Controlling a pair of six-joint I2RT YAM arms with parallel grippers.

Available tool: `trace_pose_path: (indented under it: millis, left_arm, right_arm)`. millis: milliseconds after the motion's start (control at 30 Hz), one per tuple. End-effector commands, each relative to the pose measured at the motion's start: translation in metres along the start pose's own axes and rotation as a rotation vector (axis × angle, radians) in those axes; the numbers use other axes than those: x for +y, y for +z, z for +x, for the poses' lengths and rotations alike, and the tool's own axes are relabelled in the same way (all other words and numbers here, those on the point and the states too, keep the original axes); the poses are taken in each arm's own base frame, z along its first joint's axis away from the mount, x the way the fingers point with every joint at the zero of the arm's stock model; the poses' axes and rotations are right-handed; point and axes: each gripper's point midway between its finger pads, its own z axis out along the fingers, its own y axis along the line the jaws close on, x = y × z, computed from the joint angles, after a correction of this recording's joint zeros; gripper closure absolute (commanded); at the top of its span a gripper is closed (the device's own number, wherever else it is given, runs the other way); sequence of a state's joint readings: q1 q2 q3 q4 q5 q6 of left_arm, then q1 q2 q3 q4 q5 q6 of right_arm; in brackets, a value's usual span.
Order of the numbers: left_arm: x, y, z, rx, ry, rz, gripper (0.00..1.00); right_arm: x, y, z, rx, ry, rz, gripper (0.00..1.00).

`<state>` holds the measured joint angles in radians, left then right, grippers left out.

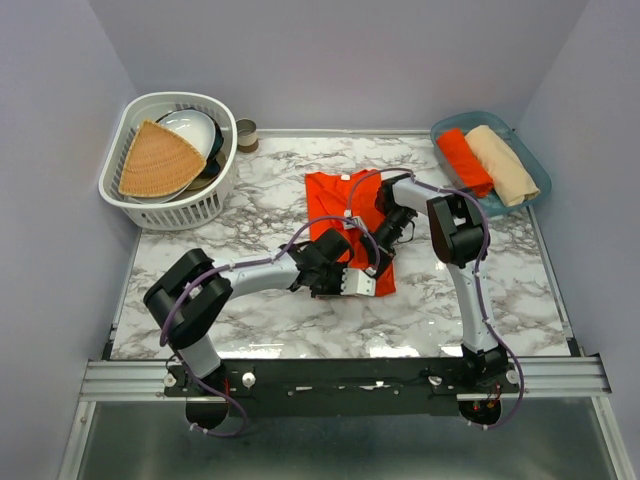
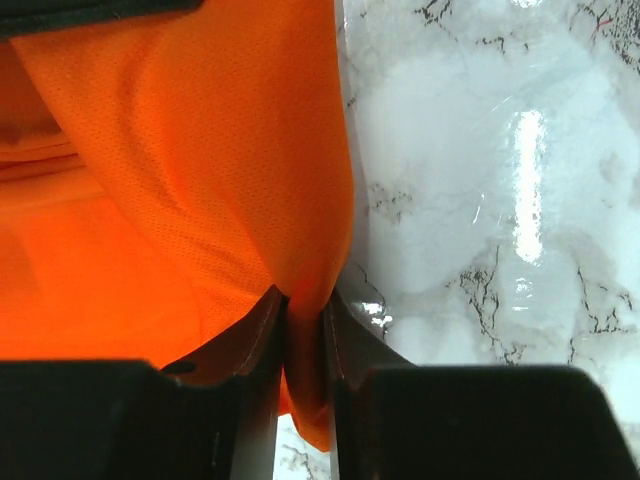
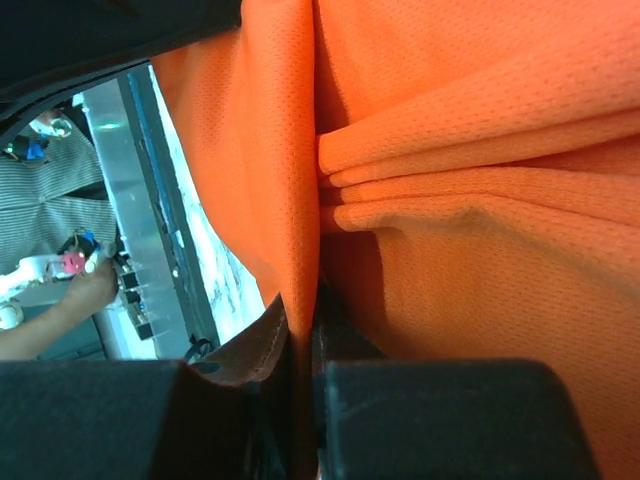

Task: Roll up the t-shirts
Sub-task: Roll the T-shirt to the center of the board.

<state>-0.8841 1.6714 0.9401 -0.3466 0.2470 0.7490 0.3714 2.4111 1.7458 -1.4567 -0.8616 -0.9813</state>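
An orange-red t-shirt [image 1: 335, 205] lies folded lengthwise on the marble table [image 1: 250, 310], at its middle. My left gripper [image 1: 345, 275] is shut on the shirt's near edge; the left wrist view shows the cloth [image 2: 200, 180] pinched between the jaws. My right gripper [image 1: 385, 245] is shut on the shirt's right near edge; the right wrist view shows folded orange cloth [image 3: 450, 150] in its jaws. A rolled orange-red t-shirt [image 1: 464, 160] and a rolled pale beige t-shirt [image 1: 501, 163] lie in a blue tray [image 1: 535, 160] at the back right.
A white basket [image 1: 200, 205] at the back left holds a tan woven fan-shaped piece [image 1: 158, 160] and bowls. A small cup stands beside it. Grey walls close the table in on three sides.
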Motion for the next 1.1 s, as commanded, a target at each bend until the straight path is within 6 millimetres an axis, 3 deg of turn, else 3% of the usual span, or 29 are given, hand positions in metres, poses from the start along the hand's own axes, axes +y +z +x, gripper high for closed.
trace_pose_path:
  millis: [0,67,200,233,300,333,367,400,433,467,500,533,567,600,633,700,733,767,833,1067]
  left_arm:
    - [-0.046,0.004,0.045,0.146,-0.053,0.17,0.82]
    - [-0.052,0.001,0.042,0.129,-0.062,0.221,0.87]
    - [-0.063,-0.008,0.028,0.043,-0.1,0.348,0.89]
    - [-0.069,-0.012,0.028,0.042,-0.116,0.387,0.89]
    - [-0.072,-0.013,0.02,0.015,-0.114,0.448,0.89]
    - [-0.073,-0.016,0.021,0.018,-0.141,0.473,0.89]
    - [-0.071,-0.016,0.014,-0.011,-0.146,0.497,0.9]
    - [-0.071,-0.018,0.011,-0.025,-0.166,0.52,0.9]
    - [-0.069,-0.023,0.012,-0.029,-0.216,0.544,0.9]
    - [-0.061,-0.022,0.005,-0.053,-0.247,0.554,0.9]
    - [-0.06,-0.025,-0.005,-0.108,-0.284,0.59,0.9]
    - [-0.06,-0.03,-0.007,-0.115,-0.317,0.624,0.89]
    - [-0.051,-0.029,-0.013,-0.134,-0.337,0.633,0.89]
    - [-0.05,-0.032,-0.019,-0.162,-0.355,0.654,0.89]
    - [-0.048,-0.033,-0.022,-0.175,-0.371,0.663,0.89]
    - [-0.041,-0.034,-0.027,-0.201,-0.384,0.663,0.88]
    - [-0.042,-0.036,-0.028,-0.202,-0.387,0.678,0.88]
    - [-0.038,-0.035,-0.03,-0.207,-0.385,0.68,0.88]
    - [-0.039,-0.037,-0.031,-0.216,-0.396,0.7,0.87]
    - [-0.04,-0.04,-0.036,-0.241,-0.402,0.73,0.86]
  right_arm:
    - [0.0,-0.005,0.013,0.022,0.053,-0.002,0.7]
    - [-0.006,-0.012,0.016,-0.013,0.068,0.047,0.56]
    - [-0.004,-0.065,0.009,-0.156,0.0,0.218,0.39]
    - [0.0,-0.093,0.003,-0.225,-0.059,0.309,0.38]
    - [0.002,-0.11,0.011,-0.262,-0.103,0.396,0.35]
    - [0.013,-0.138,0.001,-0.322,-0.221,0.521,0.35]
    - [0.015,-0.142,0.003,-0.319,-0.293,0.57,0.35]
    - [0.021,-0.132,0.017,-0.307,-0.333,0.591,0.34]
    - [0.02,-0.136,0.007,-0.342,-0.45,0.667,0.33]
    - [0.047,-0.149,-0.001,-0.387,-0.577,0.771,0.32]
    - [0.043,-0.121,0.018,-0.362,-0.585,0.771,0.31]
    - [0.049,-0.114,0.001,-0.365,-0.72,0.826,0.31]
    - [0.073,-0.117,-0.005,-0.385,-0.831,0.899,0.3]
    - [0.074,-0.106,-0.002,-0.367,-0.868,0.929,0.3]
    - [0.077,-0.073,0.005,-0.339,-0.922,0.891,0.29]
    - [0.094,-0.062,0.0,-0.358,-1.039,0.928,0.27]
    - [0.102,-0.047,-0.002,-0.35,-1.099,0.903,0.27]
    - [0.098,-0.033,0.007,-0.33,-1.098,0.884,0.27]
    - [0.103,-0.023,0.009,-0.324,-1.137,0.881,0.27]
    - [0.087,-0.002,0.014,-0.263,-1.151,0.877,0.26]
